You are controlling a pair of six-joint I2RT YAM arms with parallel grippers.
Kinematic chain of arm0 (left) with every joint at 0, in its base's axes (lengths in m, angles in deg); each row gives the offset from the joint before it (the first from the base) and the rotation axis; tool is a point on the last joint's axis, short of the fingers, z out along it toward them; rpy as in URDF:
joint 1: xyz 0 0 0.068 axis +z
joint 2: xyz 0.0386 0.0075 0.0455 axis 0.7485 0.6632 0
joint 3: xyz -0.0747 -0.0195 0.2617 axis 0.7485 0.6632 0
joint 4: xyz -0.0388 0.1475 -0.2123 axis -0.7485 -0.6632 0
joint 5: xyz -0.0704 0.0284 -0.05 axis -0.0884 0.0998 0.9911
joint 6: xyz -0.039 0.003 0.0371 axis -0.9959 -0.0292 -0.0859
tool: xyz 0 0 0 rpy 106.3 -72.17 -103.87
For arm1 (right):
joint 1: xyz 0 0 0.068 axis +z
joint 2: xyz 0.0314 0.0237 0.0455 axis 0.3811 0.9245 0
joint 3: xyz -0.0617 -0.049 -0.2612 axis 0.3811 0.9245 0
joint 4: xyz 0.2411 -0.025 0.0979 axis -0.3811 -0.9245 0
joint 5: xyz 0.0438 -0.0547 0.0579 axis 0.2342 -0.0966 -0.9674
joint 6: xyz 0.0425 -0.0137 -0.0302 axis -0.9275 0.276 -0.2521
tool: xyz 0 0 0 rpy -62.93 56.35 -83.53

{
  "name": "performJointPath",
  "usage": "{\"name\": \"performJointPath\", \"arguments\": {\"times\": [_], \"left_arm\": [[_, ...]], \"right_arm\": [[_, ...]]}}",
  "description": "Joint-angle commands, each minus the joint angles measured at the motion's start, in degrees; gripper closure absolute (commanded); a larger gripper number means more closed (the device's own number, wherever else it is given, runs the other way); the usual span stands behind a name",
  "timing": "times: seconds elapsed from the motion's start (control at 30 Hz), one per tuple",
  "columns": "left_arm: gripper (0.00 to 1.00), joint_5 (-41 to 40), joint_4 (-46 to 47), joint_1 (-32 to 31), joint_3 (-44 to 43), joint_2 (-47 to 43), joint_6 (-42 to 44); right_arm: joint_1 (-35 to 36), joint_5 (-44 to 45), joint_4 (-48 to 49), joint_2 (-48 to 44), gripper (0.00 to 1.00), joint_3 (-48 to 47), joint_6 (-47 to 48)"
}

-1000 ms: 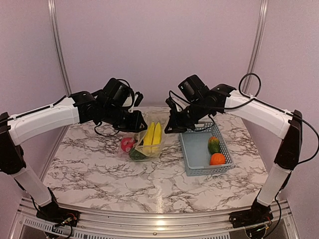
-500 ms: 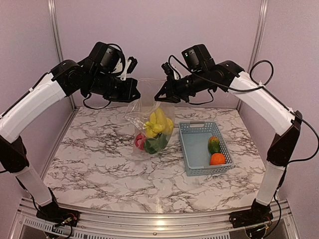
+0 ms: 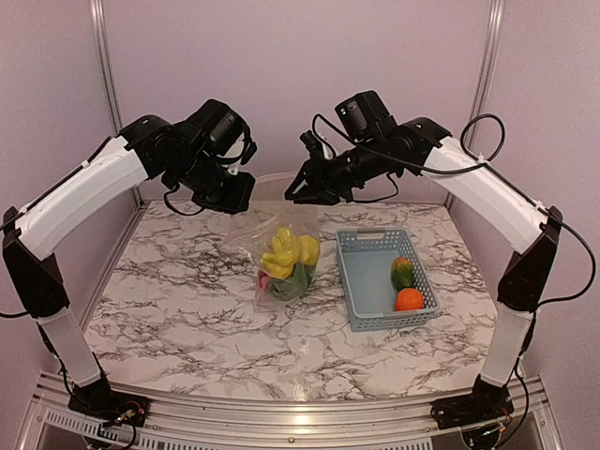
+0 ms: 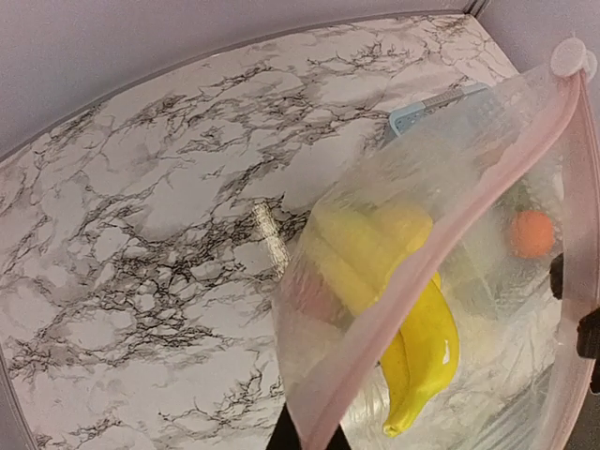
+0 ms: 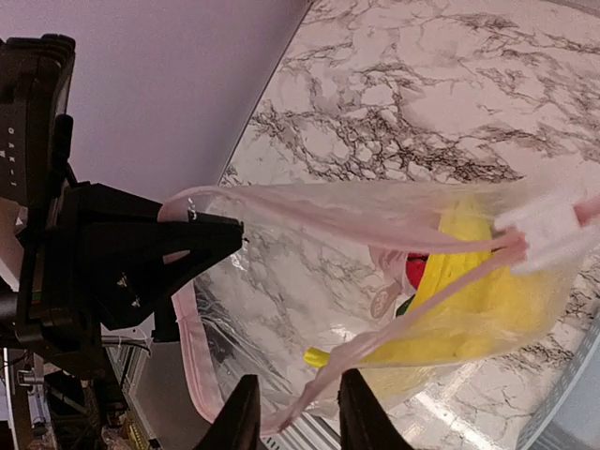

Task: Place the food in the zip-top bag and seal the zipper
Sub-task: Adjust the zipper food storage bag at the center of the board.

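Observation:
The clear zip-top bag (image 3: 281, 234) hangs between my two grippers, its bottom low over the marble table. Inside it lie yellow bananas (image 4: 424, 352), a green melon (image 3: 295, 281) and a red-pink ball (image 5: 419, 271). My left gripper (image 4: 307, 433) is shut on one end of the pinkish zipper (image 4: 441, 248). My right gripper (image 5: 300, 377) stands open, and the other lip of the zipper (image 5: 319, 398) runs loosely between its fingers. The mouth gapes open. From above, the left gripper (image 3: 242, 195) and right gripper (image 3: 294, 192) face each other over the bag.
A grey-blue slotted basket (image 3: 361, 281) sits right of the bag and holds a green pepper (image 3: 402, 273) and an orange (image 3: 409, 299). A white slider tab (image 5: 548, 228) sits on the zipper. The back wall stands close behind both grippers.
The bag was lifted off the table, then lowered a little, and the food slid to its bottom. The right jaws have parted from the zipper; the left stays shut.

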Motion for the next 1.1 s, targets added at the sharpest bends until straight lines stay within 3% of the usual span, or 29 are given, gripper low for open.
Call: {"name": "performJointPath", "arguments": {"times": [0.0,0.1,0.27,0.43,0.67,0.73,0.87,1.07], "left_arm": [[1.0,-10.5,-3.9,0.9,-6.9,-2.6,0.6],[1.0,-9.0,-2.0,1.7,-1.5,-4.5,1.1],[1.0,-0.7,-1.0,2.3,12.2,-3.3,-0.1],[1.0,-0.7,0.9,0.9,16.5,-5.0,-2.1],[1.0,-3.0,-2.2,-0.3,6.6,-4.7,-2.1],[1.0,-3.8,-1.3,-0.5,6.3,-5.7,-2.5],[1.0,-3.0,-0.8,-0.4,11.9,-5.8,-1.7],[0.97,-2.4,1.1,-0.6,18.7,-7.4,-4.0]], "right_arm": [[-0.4,-3.6,2.8,0.1,0.54,-4.8,-0.3],[-2.0,-3.4,2.7,-1.7,0.27,-3.9,0.2],[-5.0,0.5,0.7,-7.3,0.02,5.3,3.8],[-5.7,10.7,-4.4,-11.5,0.02,9.4,7.8],[-5.8,29.4,-9.3,-16.6,0.02,12.2,11.4],[-6.4,33.5,-7.2,-19.8,0.02,17.1,12.3],[-11.2,25.6,-1.2,-24.5,0.05,29.3,15.7],[-11.4,20.0,3.1,-27.9,0.16,33.3,16.7]]}}
